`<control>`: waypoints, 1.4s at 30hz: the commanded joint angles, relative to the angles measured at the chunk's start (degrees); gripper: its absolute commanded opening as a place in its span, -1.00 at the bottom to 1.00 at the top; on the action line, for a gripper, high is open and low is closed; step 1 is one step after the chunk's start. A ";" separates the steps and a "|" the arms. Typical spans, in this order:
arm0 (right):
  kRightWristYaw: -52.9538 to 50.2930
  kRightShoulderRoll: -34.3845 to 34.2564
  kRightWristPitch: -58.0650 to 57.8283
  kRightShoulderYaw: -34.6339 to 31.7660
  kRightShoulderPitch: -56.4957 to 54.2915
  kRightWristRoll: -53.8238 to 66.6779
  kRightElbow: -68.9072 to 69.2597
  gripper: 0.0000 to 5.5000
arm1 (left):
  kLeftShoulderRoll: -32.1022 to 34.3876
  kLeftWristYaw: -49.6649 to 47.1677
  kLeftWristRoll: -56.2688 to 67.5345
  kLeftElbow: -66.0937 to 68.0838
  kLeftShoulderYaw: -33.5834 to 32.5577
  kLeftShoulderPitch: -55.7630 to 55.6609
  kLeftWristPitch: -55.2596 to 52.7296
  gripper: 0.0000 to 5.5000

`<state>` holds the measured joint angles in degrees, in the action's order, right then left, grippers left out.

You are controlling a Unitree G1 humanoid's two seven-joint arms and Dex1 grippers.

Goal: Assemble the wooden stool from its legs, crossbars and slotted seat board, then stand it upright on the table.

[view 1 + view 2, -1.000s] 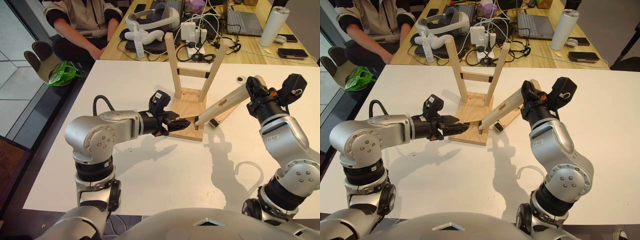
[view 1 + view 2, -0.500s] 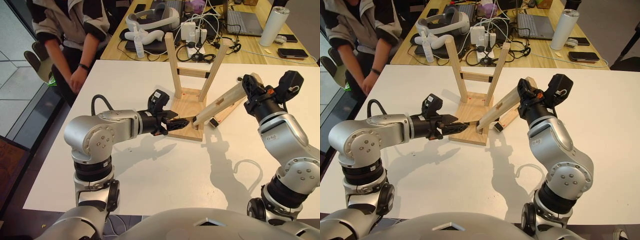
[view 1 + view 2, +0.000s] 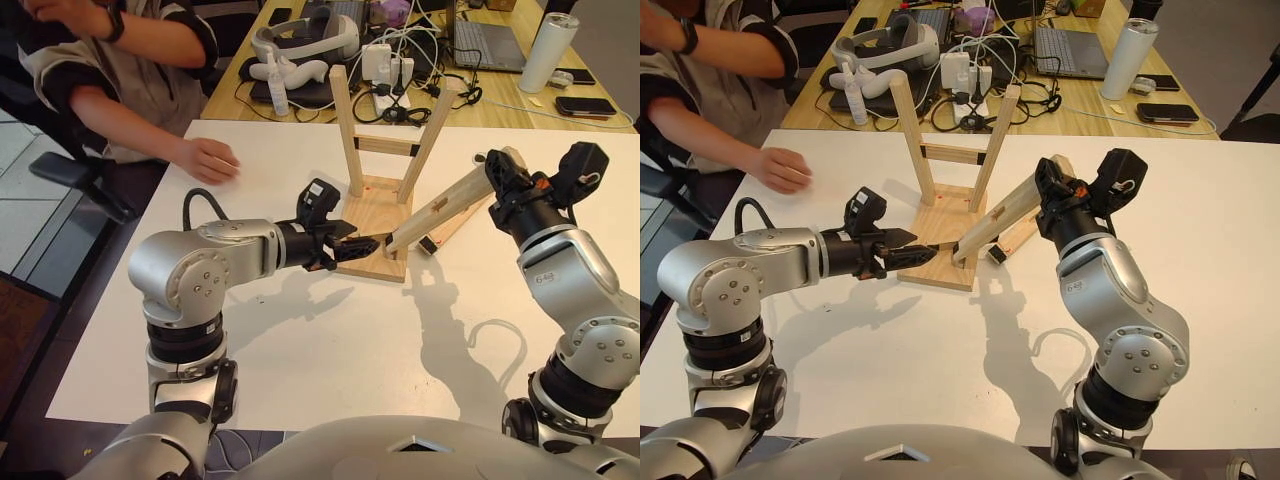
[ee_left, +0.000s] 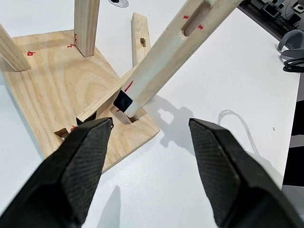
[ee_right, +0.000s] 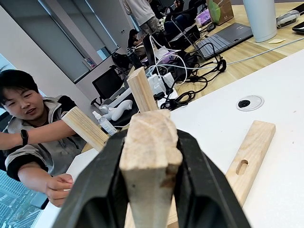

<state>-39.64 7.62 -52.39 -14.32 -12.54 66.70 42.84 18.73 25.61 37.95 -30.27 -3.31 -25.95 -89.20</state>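
Though seemingly unmoved, right gripper [image 3: 503,172] clamped on leg [image 3: 445,203], left gripper [image 3: 370,243] agape near seat board [image 3: 375,215].

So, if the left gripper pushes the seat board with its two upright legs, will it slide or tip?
Probably slide: the seat board lies flat on the smooth white table. It looks like stiff solid wood, unlikely to flex. The upright legs, joined by a crossbar, stand tall, so a high push might tip it.
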 commanded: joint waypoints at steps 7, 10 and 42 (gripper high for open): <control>-1.52 1.48 2.07 1.40 0.42 2.10 -0.09 -0.63 | 1.36 -0.06 0.25 0.28 0.46 0.42 0.57 0.09; -1.88 1.91 2.61 1.75 0.52 2.40 -0.14 -0.63 | 1.57 0.01 0.34 0.28 0.58 0.38 0.70 0.09; -3.78 4.35 5.63 4.07 1.60 4.41 -0.14 -0.63 | 3.54 0.05 1.35 0.95 1.85 0.10 2.38 0.09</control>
<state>-43.45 12.16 -47.91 -10.63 -10.45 69.48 42.25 21.69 25.75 39.25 -29.61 -1.90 -25.69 -86.94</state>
